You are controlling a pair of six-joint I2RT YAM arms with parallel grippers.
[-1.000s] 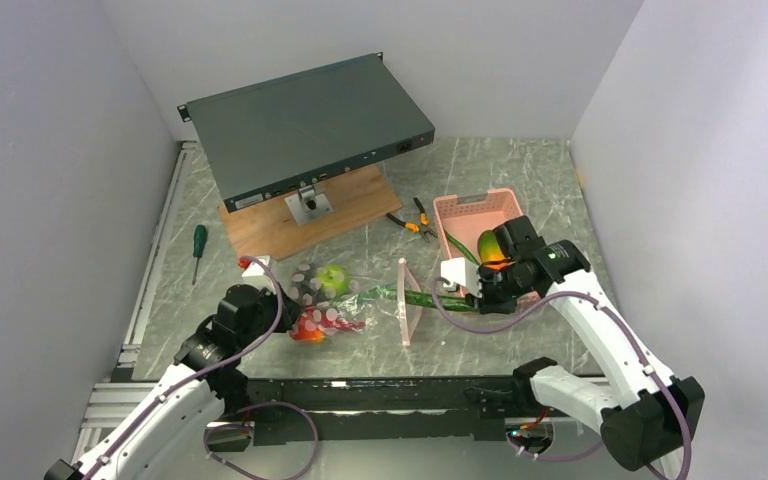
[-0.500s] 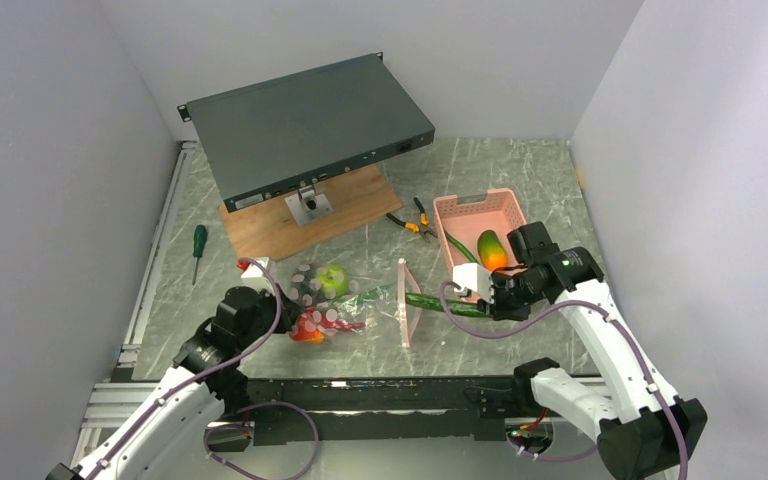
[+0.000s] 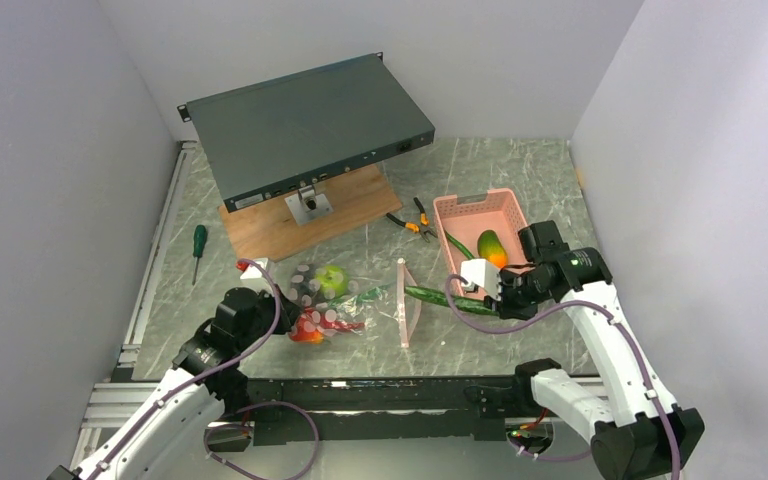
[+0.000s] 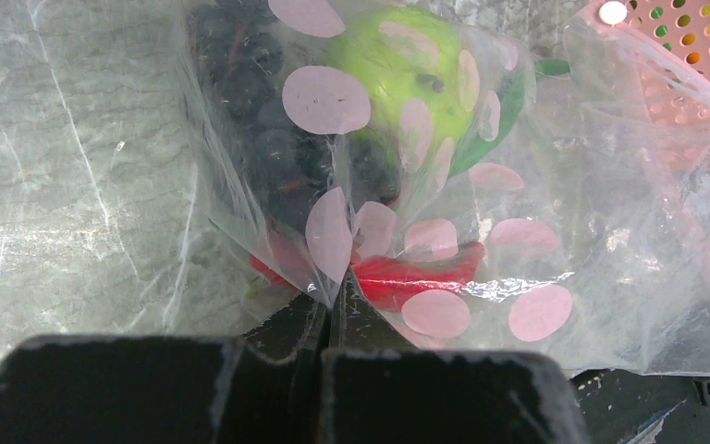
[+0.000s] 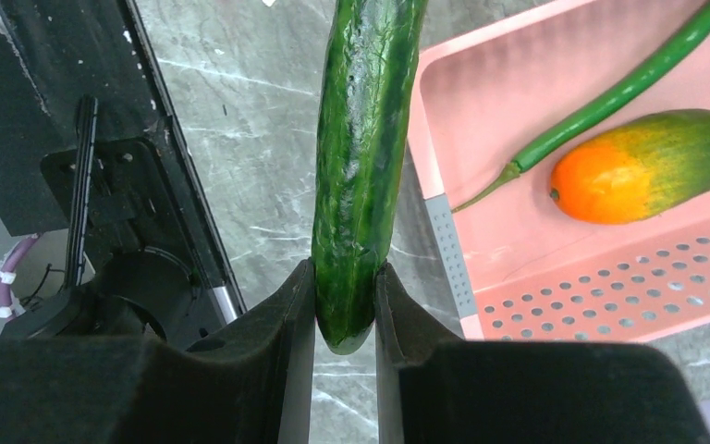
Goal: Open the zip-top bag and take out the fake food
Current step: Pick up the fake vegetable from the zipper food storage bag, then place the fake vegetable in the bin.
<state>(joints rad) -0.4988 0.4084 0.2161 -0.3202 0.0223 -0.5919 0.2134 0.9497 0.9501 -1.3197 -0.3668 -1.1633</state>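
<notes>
A pale sticker on the front edge of the grey rack unit (image 3: 305, 125) is too small to read, and no other writing can be made out.

The right gripper (image 5: 344, 287) hangs just off the near left corner of the pink basket (image 3: 472, 197). Its jaws are partly closed, clamping the blunt end of the cucumber (image 5: 365, 139), with a pad pressed against each side. The cucumber runs away from the basket towards the zip-top bag (image 4: 518, 240). Its far end reaches the bag's pink zip edge (whether that tip is inside the mouth cannot be told).

The left gripper (image 4: 325, 301) is on the side of the bag farthest from the basket. Its jaws are closed tight, pinching a fold of the dotted plastic between the fingertips.

The basket holds two pieces of fake food on its floor: the orange-green mango (image 5: 647, 166) and a long thin green chili pepper beside it. The bag lies on the marble table (image 3: 520, 165) left of the basket, apart from it, with its mouth facing the basket. Through the film show a green apple (image 4: 397, 69), dark grapes (image 4: 259, 120) and a red piece (image 4: 407, 277).

Orange-handled pliers (image 3: 410, 218) lie just off the basket's far left corner. The rack unit, propped on a wooden board (image 3: 350, 200), stands farther left and back from the basket. A green-handled screwdriver (image 3: 198, 245) lies well apart on the left.
</notes>
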